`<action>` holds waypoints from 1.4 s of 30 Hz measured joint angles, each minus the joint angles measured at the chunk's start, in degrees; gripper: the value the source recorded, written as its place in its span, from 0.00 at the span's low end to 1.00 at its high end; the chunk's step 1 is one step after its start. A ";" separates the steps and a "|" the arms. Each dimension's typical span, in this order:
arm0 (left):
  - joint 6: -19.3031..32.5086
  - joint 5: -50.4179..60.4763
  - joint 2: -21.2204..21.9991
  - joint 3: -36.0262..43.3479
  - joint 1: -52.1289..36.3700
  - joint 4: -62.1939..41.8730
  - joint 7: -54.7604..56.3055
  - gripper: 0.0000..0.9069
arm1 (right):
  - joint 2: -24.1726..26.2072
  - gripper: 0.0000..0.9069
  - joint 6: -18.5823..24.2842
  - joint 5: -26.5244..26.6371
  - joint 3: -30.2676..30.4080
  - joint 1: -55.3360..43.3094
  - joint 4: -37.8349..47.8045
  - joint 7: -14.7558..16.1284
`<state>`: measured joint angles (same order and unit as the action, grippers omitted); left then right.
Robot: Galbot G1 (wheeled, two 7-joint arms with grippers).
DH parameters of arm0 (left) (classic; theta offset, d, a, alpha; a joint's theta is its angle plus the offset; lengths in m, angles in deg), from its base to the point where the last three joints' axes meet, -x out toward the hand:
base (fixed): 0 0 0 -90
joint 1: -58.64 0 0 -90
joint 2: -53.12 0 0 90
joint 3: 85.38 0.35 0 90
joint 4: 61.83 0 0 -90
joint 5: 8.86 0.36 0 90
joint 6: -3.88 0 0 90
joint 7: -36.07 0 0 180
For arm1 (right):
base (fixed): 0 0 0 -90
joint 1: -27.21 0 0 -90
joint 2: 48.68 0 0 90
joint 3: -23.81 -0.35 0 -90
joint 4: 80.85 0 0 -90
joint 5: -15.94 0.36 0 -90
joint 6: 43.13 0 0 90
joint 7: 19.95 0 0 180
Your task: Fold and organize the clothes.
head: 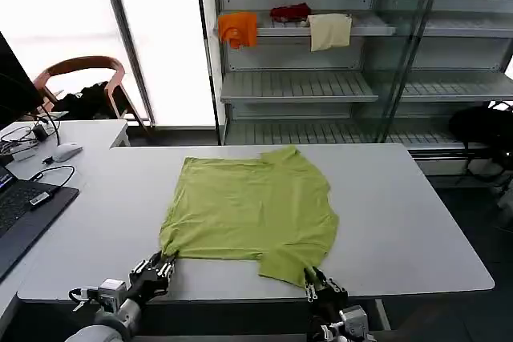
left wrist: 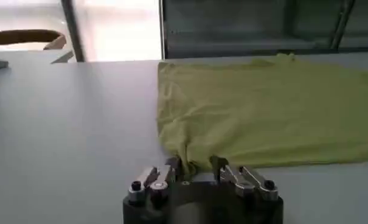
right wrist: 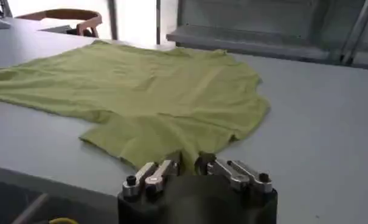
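The lime T-shirt [head: 250,207] was spread flat on the white table [head: 401,222], and its near edge was pinched at two corners by the left gripper [head: 163,264] and right gripper [head: 314,279], seemingly so it could be lifted evenly for folding.

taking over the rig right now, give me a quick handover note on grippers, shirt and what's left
Left gripper: at the near left corner of the lime T-shirt, fingers pinching the fabric.
Right gripper: at the near right corner, on the sleeve, fingers pinching it.
T-shirt: spread flat on the white table, one sleeve at the near edge.
Done: both corners gripped.
Left: every fold, then tidying it away.
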<state>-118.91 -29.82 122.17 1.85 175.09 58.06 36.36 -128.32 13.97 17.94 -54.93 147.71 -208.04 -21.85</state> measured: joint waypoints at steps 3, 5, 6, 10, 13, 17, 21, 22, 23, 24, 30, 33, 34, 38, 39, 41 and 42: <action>-0.11 -0.42 0.25 0.05 -0.01 0.43 0.12 0.00 | -0.34 0.00 -0.03 0.75 -0.33 -0.38 -0.66 -0.17; -0.22 -0.65 0.42 -0.09 -0.05 0.82 0.16 0.00 | -0.51 0.00 -0.16 1.10 -0.62 -0.83 -1.41 -0.26; -0.32 -0.73 0.43 -0.16 -0.07 1.01 0.18 0.00 | -0.64 0.00 -0.17 1.15 -0.77 -1.09 -1.68 -0.27; -0.39 -1.07 0.53 -0.84 -0.39 2.18 0.01 0.00 | -1.19 0.00 -0.24 1.32 -1.21 -2.33 -2.08 -0.47; -0.38 -1.13 0.78 -1.52 -0.87 2.58 -0.31 0.00 | -1.62 0.00 -0.27 1.36 -1.21 -3.52 -2.16 -0.61; -0.38 -1.13 0.87 -2.45 -1.94 2.61 -0.84 0.00 | -2.24 0.00 -0.30 1.25 -1.00 -5.56 -1.83 -0.74; -0.38 -0.61 0.94 -2.80 -3.66 2.20 -1.67 0.00 | -3.00 0.00 -0.33 1.12 -1.05 -8.56 -0.66 -0.78; -0.38 -0.43 1.03 -2.79 -4.21 1.96 -1.93 0.00 | -3.17 0.00 -0.34 1.10 -1.06 -9.39 -0.30 -0.76; -0.38 -0.22 1.12 -2.75 -4.74 1.71 -2.10 0.00 | -3.36 0.00 -0.34 1.01 -1.06 -10.22 0.13 -0.76; -0.38 0.09 1.17 -2.64 -5.27 1.36 -2.32 0.00 | -3.59 0.00 -0.34 0.96 -1.06 -11.24 0.69 -0.69; -0.38 2.02 1.92 -1.37 -9.32 -1.25 -3.14 0.00 | -4.19 0.00 -0.39 0.46 -1.25 -16.57 4.10 -0.18; -0.38 3.28 2.41 -0.39 -11.27 -2.51 -3.24 0.00 | -4.47 0.00 -0.39 -0.02 -1.23 -19.02 5.92 0.23; -0.37 3.75 2.58 -0.11 -11.90 -2.95 -3.34 0.00 | -4.63 0.00 -0.38 -0.11 -1.26 -19.81 6.63 0.40; -0.33 5.68 2.90 0.55 -14.41 -4.71 -3.54 0.00 | -5.36 0.00 -0.35 -0.48 -1.36 -22.67 9.39 0.96; -0.33 6.20 2.91 0.80 -15.05 -5.13 -3.57 0.00 | -5.45 0.00 -0.35 -0.61 -1.29 -23.29 10.02 1.05; -0.33 7.10 2.94 1.18 -16.06 -5.90 -3.61 0.00 | -5.50 0.00 -0.34 -0.85 -1.22 -24.43 11.27 1.19; -0.33 7.61 2.99 1.37 -16.58 -6.32 -3.62 0.00 | -5.54 0.00 -0.34 -0.99 -1.14 -24.97 11.88 1.25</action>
<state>-119.23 -22.21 125.16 3.22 158.51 51.74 32.74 -133.86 13.64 16.95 -56.07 122.74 -196.16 -20.59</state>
